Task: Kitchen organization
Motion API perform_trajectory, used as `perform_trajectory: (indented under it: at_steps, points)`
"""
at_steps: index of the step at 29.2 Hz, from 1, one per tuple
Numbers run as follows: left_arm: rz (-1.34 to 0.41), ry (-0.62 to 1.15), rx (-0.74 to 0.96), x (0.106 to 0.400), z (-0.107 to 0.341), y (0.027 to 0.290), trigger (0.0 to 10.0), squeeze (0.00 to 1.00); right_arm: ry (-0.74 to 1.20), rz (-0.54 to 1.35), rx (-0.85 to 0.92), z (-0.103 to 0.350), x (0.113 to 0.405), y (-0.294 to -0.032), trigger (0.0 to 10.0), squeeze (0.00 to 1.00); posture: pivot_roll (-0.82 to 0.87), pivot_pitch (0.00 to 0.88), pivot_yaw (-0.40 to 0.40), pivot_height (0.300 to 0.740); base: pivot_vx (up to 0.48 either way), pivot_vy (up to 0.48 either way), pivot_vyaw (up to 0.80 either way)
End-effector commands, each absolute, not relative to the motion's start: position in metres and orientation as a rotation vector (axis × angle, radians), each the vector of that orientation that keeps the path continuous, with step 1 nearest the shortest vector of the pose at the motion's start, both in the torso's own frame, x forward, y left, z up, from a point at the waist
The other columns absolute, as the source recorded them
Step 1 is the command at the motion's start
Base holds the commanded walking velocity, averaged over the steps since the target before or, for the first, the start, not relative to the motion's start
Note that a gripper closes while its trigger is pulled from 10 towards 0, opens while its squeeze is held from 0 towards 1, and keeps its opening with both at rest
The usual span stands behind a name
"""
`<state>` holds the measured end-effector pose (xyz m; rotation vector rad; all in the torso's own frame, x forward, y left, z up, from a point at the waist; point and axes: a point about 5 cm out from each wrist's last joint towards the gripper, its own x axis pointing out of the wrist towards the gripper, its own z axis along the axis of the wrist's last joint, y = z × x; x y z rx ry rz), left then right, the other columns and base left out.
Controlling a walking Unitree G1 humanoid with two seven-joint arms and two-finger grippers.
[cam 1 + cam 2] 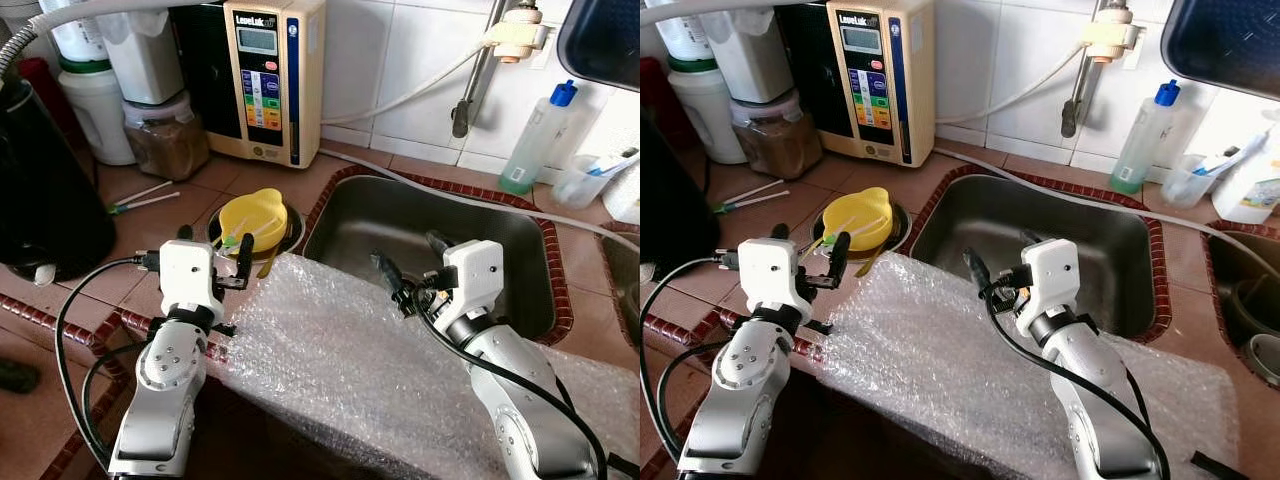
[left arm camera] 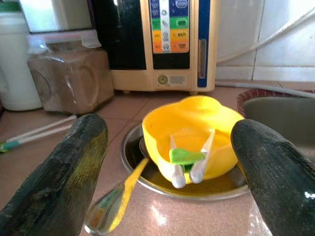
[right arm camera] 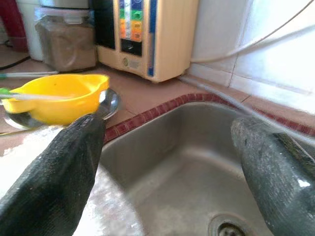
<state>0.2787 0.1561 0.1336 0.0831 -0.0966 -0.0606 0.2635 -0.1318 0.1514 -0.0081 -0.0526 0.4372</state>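
Left gripper [image 1: 213, 258] spread wide, empty; yellow bowl [image 1: 254, 218] just ahead of fingertips, sitting in round metal dish [image 2: 147, 172], white-green tongs [image 2: 188, 161] inside bowl. Left wrist view adds spoon [image 2: 114, 202] leaning from dish rim. Right gripper [image 1: 412, 270] spread wide, empty, above sink [image 1: 520, 260] edge, bubble wrap [image 1: 340, 370] under right wrist. Right wrist view shows sink drain [image 3: 227, 229].

Just ahead of the open left hand [image 2: 167, 162], between its fingers [image 2: 54, 182], a yellow bowl [image 2: 192, 135] sits in a metal dish [image 2: 216, 182], a spoon [image 2: 115, 201] leaning out.
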Motion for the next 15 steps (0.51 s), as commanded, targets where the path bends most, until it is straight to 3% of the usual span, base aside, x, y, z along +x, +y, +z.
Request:
perform_trajectory:
  at_steps: [1, 2, 3, 4, 6, 15]
  points:
    - [-0.081, -0.067, 0.076, 0.28, 0.1285, 0.1515, 10.0, 0.0, 0.008, 0.499, 0.048, 0.1456, 0.2583, -0.1234, 10.0, 0.0, -0.02, 0.0, -0.009, 0.74, 0.0, 0.0, 0.0]
    - [-0.081, -0.067, 0.076, 0.28, 0.1285, 0.1515, 10.0, 0.0, 0.008, 0.499, 0.048, 0.1456, 0.2583, -0.1234, 10.0, 0.0, -0.02, 0.0, -0.009, 0.74, 0.0, 0.0, 0.0]
    - [-0.085, -0.062, 0.072, 0.2803, 0.1274, 0.1506, 8.0, 0.0, 0.021, 0.513, 0.049, 0.1437, 0.2568, -0.1224, 10.0, 0.0, -0.02, 0.0, -0.008, 0.74, 0.0, 0.0, 0.0]
    - [-0.085, -0.062, 0.072, 0.2803, 0.1274, 0.1506, 8.0, 0.0, 0.021, 0.513, 0.049, 0.1437, 0.2568, -0.1224, 10.0, 0.0, -0.02, 0.0, -0.008, 0.74, 0.0, 0.0, 0.0]
    - [-0.101, -0.058, 0.052, 0.2807, 0.1262, 0.1485, 0.0, 0.0, 0.025, 0.538, 0.031, 0.1421, 0.2542, -0.1209, 10.0, 0.0, -0.02, 0.0, -0.008, 0.74, 0.0, 0.0, 0.0]
    - [-0.122, -0.057, 0.045, 0.2823, 0.1258, 0.1454, 0.0, 0.0, 0.036, 0.575, 0.026, 0.1419, 0.2513, -0.116, 10.0, 0.0, -0.03, 0.0, -0.009, 0.74, 0.0, 0.0, 0.0]
